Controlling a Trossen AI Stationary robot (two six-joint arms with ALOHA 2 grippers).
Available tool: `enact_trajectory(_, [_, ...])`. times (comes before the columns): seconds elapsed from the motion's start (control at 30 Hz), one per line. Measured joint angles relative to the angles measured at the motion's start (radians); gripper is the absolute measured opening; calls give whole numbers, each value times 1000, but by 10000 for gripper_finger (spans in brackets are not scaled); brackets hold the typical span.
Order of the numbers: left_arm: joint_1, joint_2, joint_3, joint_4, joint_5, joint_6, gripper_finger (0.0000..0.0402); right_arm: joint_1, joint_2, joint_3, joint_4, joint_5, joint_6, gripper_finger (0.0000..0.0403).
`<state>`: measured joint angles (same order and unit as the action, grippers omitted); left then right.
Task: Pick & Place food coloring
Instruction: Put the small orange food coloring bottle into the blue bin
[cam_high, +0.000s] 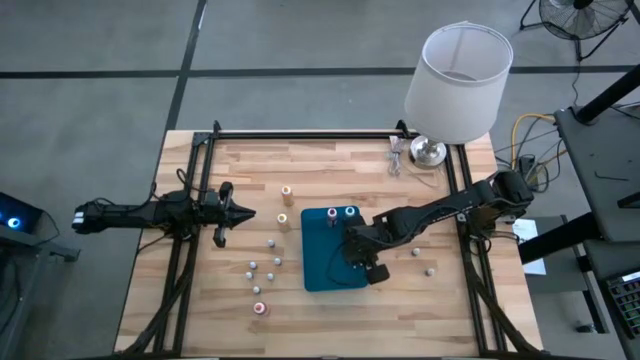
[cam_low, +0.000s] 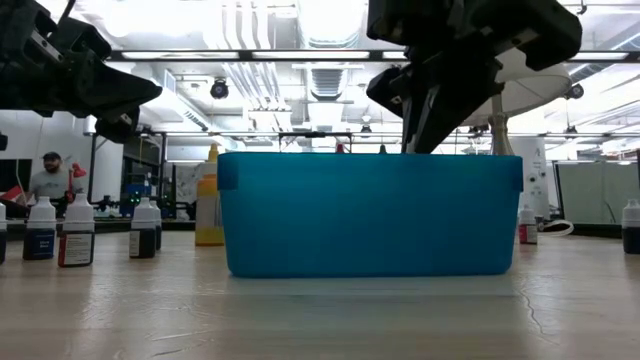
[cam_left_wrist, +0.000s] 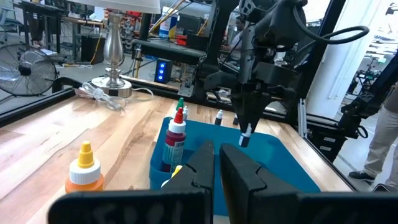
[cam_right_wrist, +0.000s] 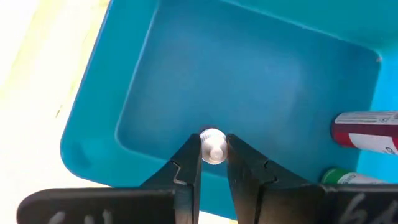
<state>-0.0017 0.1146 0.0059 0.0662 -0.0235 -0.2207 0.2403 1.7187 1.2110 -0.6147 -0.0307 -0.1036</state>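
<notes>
1. Right hand (cam_right_wrist: 214, 163) hangs over the teal tray (cam_high: 318, 275), fingers pinching a small food coloring bottle with a whitish cap (cam_right_wrist: 213, 147); in the left wrist view that bottle (cam_left_wrist: 246, 134) hangs above the tray's open inside, clear of its floor.
2. Left hand (cam_high: 243, 213) waits at 9 o'clock of the tray, well apart from it, fingers pressed together and holding nothing.
3. Nearest the table's front edge, at 7 o'clock of the tray, stands a bottle with a magenta top (cam_high: 260, 308).
4. Just beyond it, between the left hand and the tray, a loose cluster of small whitish-grey bottles (cam_high: 262, 267) stands upright on the table (cam_high: 200, 300); in the low view they show as dark-filled bottles with white caps (cam_low: 77, 232).
5. At 3 o'clock of the tray, beside the right arm, two more small bottles (cam_high: 422, 261) stand apart from the rest.
6. Inside the tray, at its far end near 12 o'clock, two taller bottles (cam_high: 341, 212) stand together; the left wrist view shows one with a red top (cam_left_wrist: 177, 134) and one with a green tip just behind it.
7. At 10 o'clock of the tray, two orange-topped bottles (cam_high: 285, 204) stand one behind the other.
8. Farthest off, at 1 o'clock, a lamp with a white shade (cam_high: 458, 80) stands at the table's far corner.
</notes>
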Motion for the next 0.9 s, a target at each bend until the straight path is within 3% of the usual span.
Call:
enact_trajectory(0.37, [0, 0, 0, 0, 0, 0, 0, 6, 0, 0, 27, -25, 42, 47])
enact_trajectory(0.9, [0, 0, 0, 0, 0, 0, 0, 0, 66, 179, -94, -56, 45, 48])
